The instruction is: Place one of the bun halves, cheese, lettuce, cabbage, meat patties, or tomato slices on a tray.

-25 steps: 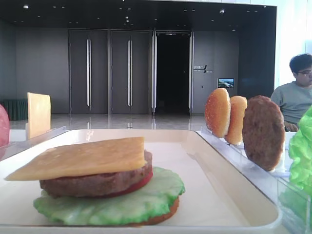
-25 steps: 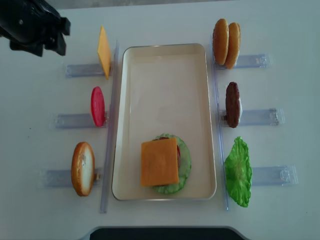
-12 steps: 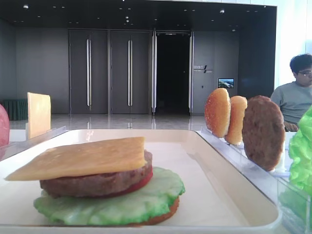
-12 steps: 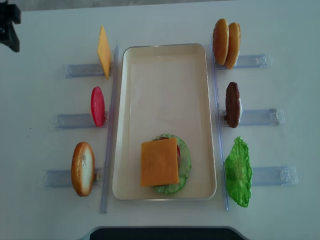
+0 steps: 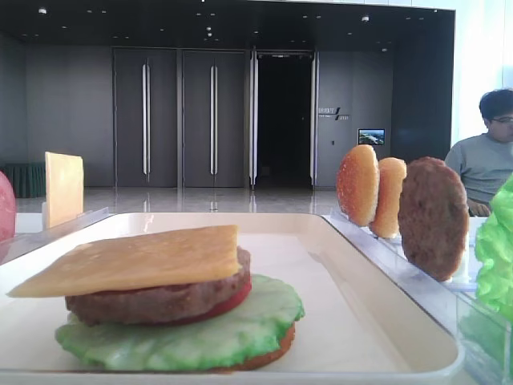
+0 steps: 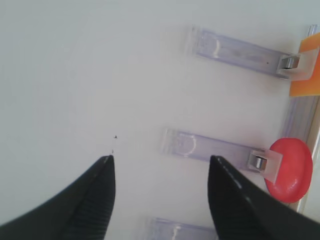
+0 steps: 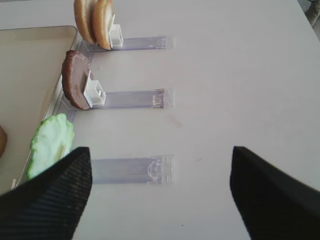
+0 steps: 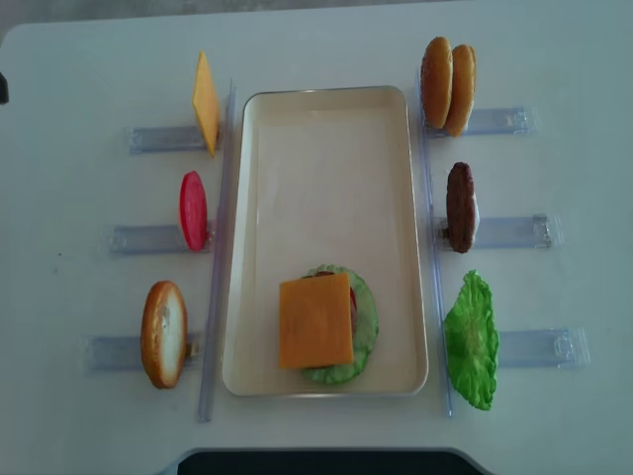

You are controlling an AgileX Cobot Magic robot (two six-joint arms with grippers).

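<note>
Left wrist view: left fingers (image 6: 160,200) spread, empty.
Right fingers (image 7: 160,190): apart, empty.
Cheese (image 8: 316,321): stiff, thin; pinch by edges.

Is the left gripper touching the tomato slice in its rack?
Apart. The left wrist view shows the left gripper open over bare table, with clear space to the tomato slice.
</note>
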